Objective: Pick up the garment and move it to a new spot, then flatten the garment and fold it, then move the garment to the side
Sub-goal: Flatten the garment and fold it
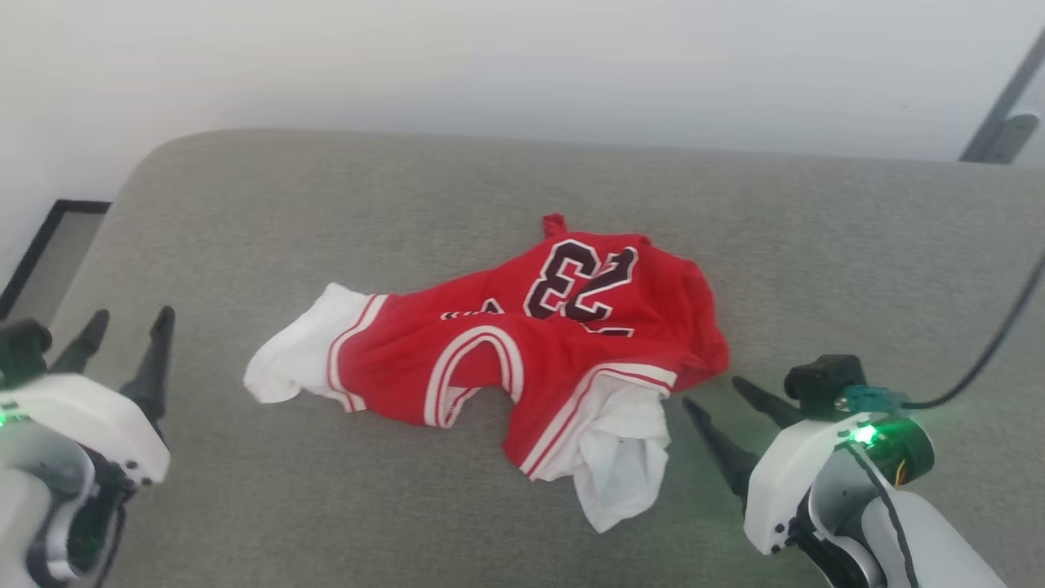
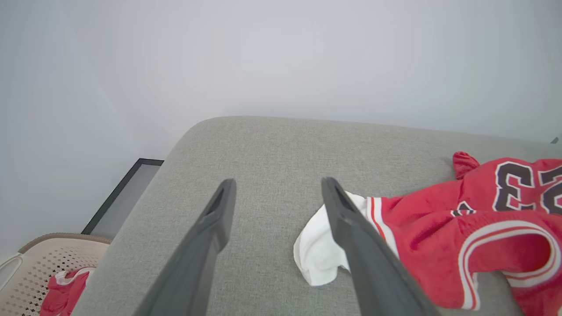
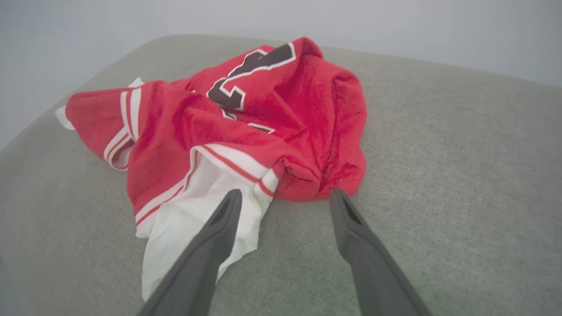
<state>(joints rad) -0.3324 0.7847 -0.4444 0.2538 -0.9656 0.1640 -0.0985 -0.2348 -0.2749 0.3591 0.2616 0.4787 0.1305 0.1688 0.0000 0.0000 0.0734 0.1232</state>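
Observation:
The garment [image 1: 522,343] is a red jersey with a dark "23", striped trim and white sleeves, lying crumpled on the grey cushion [image 1: 245,212]. My left gripper [image 1: 131,318] stands open at the lower left, apart from the white sleeve, nothing between its fingers. In the left wrist view the left gripper [image 2: 276,184] is open over bare cushion with the garment [image 2: 461,219] to its right. My right gripper [image 1: 710,392] is open beside the jersey's right edge. In the right wrist view the right gripper [image 3: 285,195] points at the garment [image 3: 246,131], its tips near the red hem.
A pale wall rises behind the cushion. A beige perforated basket [image 2: 39,267] with red cloth in it sits beyond the cushion's left edge. A dark frame [image 1: 49,237] lies on the floor at far left. A black cable [image 1: 988,343] runs from my right wrist.

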